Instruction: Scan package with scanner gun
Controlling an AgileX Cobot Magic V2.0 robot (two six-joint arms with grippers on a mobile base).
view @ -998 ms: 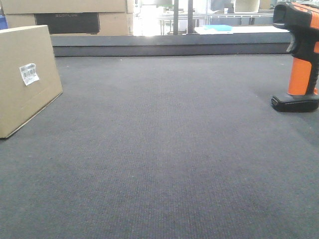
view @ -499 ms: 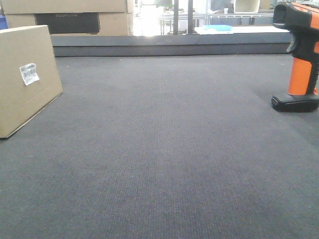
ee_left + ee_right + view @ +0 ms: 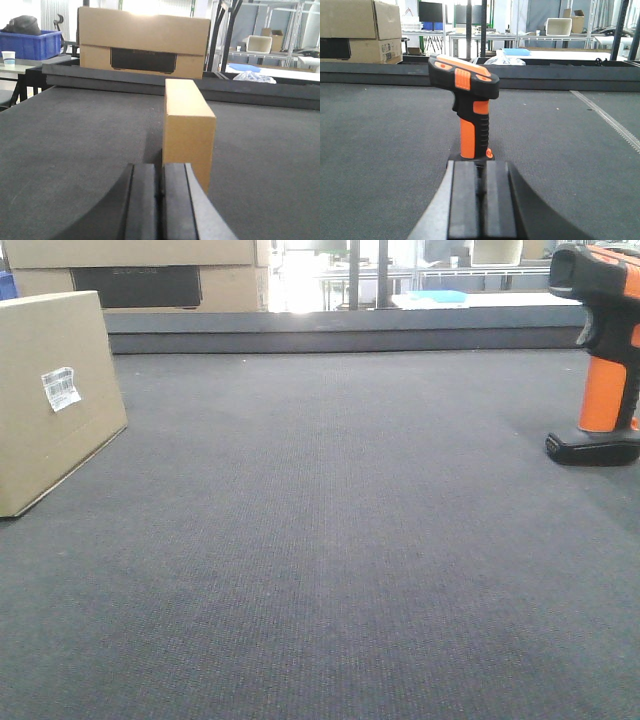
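Observation:
The package (image 3: 50, 400), a plain brown box with a small white barcode label (image 3: 61, 388), stands on edge at the left of the dark mat. In the left wrist view the package (image 3: 187, 122) is end-on just beyond my left gripper (image 3: 161, 170), whose jaws are shut with nothing between them. The scanner gun (image 3: 603, 350), black head and orange handle, stands upright on its black foot at the right edge. In the right wrist view the scanner gun (image 3: 470, 105) stands straight ahead of my right gripper (image 3: 481, 167), also shut and empty.
Bigger cardboard boxes (image 3: 135, 275) with a dark printed panel stand behind the raised back rail (image 3: 340, 335). A blue bin (image 3: 32, 44) and a paper cup (image 3: 8, 57) are far left. Shelving and tables lie beyond. Dark mat (image 3: 330, 540) spans the middle.

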